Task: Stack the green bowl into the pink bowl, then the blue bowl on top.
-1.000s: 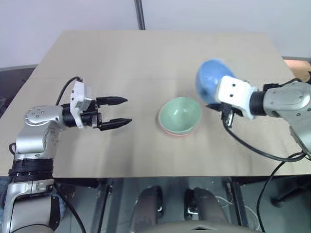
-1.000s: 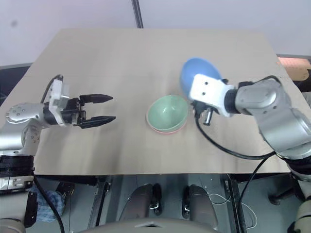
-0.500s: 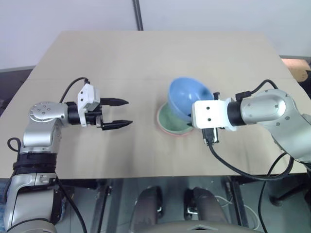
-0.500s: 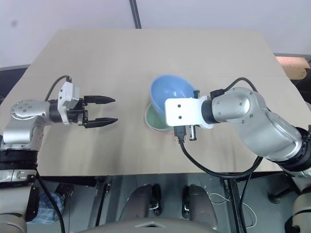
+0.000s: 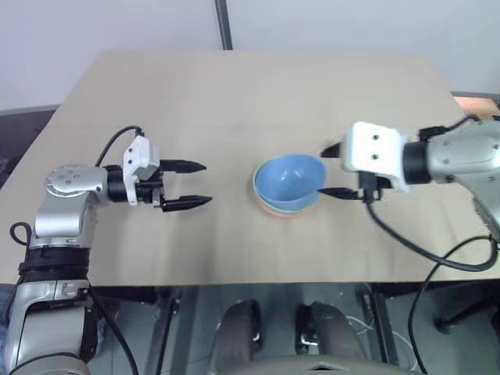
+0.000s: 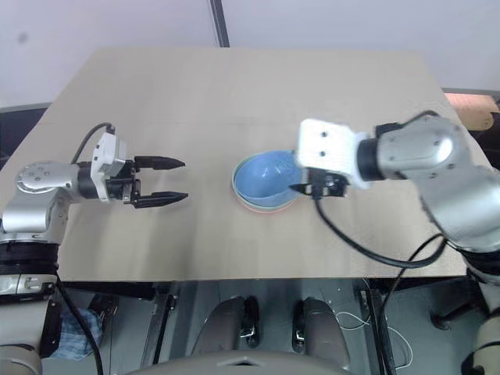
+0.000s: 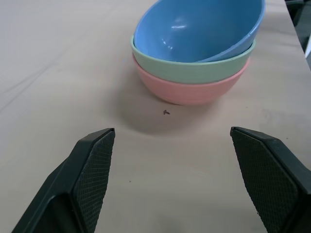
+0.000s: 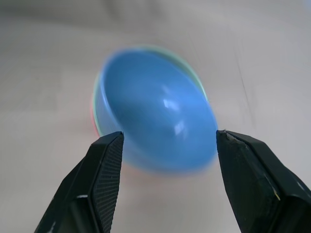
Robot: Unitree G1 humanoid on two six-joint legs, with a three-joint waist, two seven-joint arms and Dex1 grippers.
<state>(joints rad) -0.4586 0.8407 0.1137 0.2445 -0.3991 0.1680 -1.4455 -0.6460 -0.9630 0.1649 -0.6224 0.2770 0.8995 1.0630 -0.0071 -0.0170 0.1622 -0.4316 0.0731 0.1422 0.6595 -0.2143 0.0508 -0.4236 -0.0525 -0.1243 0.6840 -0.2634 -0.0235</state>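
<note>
The blue bowl (image 5: pixel 289 180) rests inside the green bowl (image 7: pixel 194 69), which sits in the pink bowl (image 7: pixel 189 91), near the middle of the table. In the left wrist view the blue bowl lies slightly tilted in the stack. My right gripper (image 5: pixel 332 170) is open just right of the stack, its fingers (image 8: pixel 109 165) spread on either side of the blue bowl's rim and holding nothing. Left of the bowls, a short way off, my left gripper (image 5: pixel 205 183) points at them, open and empty.
The beige table (image 5: pixel 234 94) carries only the bowl stack. A dark pole (image 5: pixel 224 23) rises behind its far edge. The front edge runs close below both grippers. An orange object (image 5: pixel 478 101) lies off the table's right side.
My right gripper brought the blue bowl from the right over the stack, set it into the green bowl, opened and drew back to the right. My left gripper stayed in place.
</note>
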